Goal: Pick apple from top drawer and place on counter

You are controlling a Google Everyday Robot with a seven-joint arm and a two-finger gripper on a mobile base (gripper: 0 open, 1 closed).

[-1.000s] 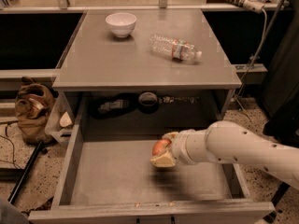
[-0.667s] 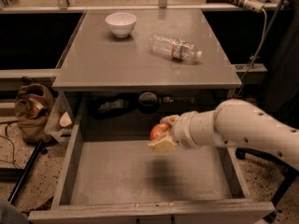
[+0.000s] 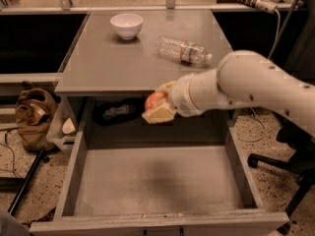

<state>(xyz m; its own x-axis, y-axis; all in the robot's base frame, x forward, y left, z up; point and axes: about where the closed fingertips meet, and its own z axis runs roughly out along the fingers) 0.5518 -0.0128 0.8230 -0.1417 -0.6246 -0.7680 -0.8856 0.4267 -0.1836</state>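
Gripper (image 3: 157, 103): pale fingers clamped on the apple, held in the air just in front of the counter's front edge, above the back of the open drawer.
Apple (image 3: 152, 101): red with a yellowish blush, gripped between the fingers, clear of the drawer floor and not resting on the counter.
Top drawer (image 3: 73, 173): pulled out toward the viewer, with its flat grey floor showing.
Counter (image 3: 123, 65): grey top carrying a white bowl (image 3: 126, 25) at the back left and a clear plastic bottle (image 3: 183, 49) (lying on its side) toward the right.
Arm (image 3: 251, 85): thick, white, reaching in from the right.
Floor: a brown bag (image 3: 33, 116) sits left of the cabinet.
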